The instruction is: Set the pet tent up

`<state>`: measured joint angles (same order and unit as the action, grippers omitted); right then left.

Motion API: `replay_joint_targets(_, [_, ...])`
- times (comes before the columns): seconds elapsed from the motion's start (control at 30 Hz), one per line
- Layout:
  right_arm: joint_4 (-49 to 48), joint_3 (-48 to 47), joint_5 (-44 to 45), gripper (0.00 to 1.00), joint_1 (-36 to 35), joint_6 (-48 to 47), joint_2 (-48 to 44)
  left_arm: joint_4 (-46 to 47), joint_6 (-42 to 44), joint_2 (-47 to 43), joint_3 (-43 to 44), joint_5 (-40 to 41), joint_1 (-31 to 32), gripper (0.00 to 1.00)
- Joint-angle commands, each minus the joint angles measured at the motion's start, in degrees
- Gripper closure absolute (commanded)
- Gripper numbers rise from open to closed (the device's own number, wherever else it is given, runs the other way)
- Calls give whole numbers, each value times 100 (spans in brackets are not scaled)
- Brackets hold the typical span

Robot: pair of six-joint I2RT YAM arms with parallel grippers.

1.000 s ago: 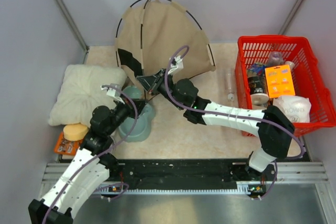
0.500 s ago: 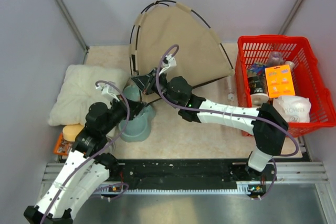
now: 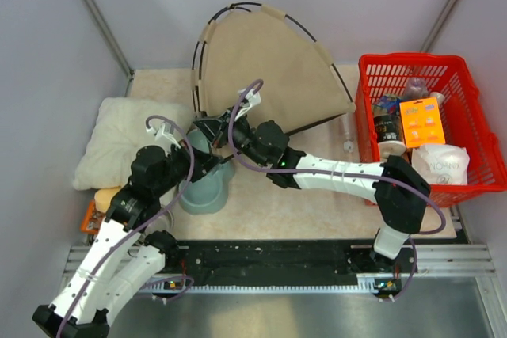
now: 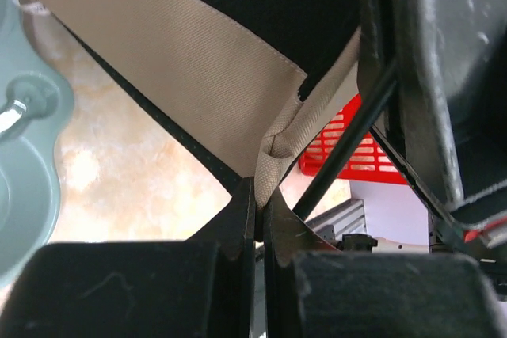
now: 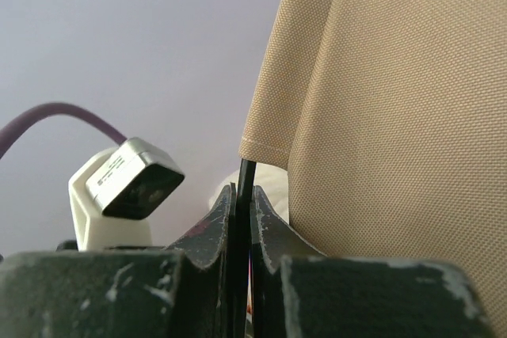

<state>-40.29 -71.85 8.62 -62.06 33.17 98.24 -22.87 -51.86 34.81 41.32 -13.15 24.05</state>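
"Pet tent, from above: where is it, and how will it handle?"
"It stands tilted at the back of the table, between pillow and basket. Judge it light: soft cloth on springy poles. Hold it by pole or hem, not by the panel. Your right arm stretches across to its near-left corner, and your left arm folds up beside the bowl."
"Left wrist?"
"Your left gripper is pinched tight on the hem."
"Right wrist?"
"Your right gripper is clamped on a thin black pole. Which pole it is, this close view doesn't show."
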Motion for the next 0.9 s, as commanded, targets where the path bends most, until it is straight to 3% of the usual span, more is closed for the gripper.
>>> replay_joint_targets(0.0, [-927,320,-98,100,-87,-741,-6,-375,-553,70,350,-127,64,100])
replay_joint_targets(0.3, [-1182,883,-343,100,-166,-961,-85,-288,-1028,105,456,-39,47,100])
replay_joint_targets(0.47, [-1043,1015,-344,93,-236,-917,-129,-103,-1318,0,315,84,12,100])
replay_joint_targets(0.73, [-849,1165,-317,89,-298,-891,-173,204,-1740,-193,60,181,-15,100])
replay_joint_targets(0.87, [-726,1147,-318,68,-298,-926,-191,213,-1749,-202,78,207,-41,100])
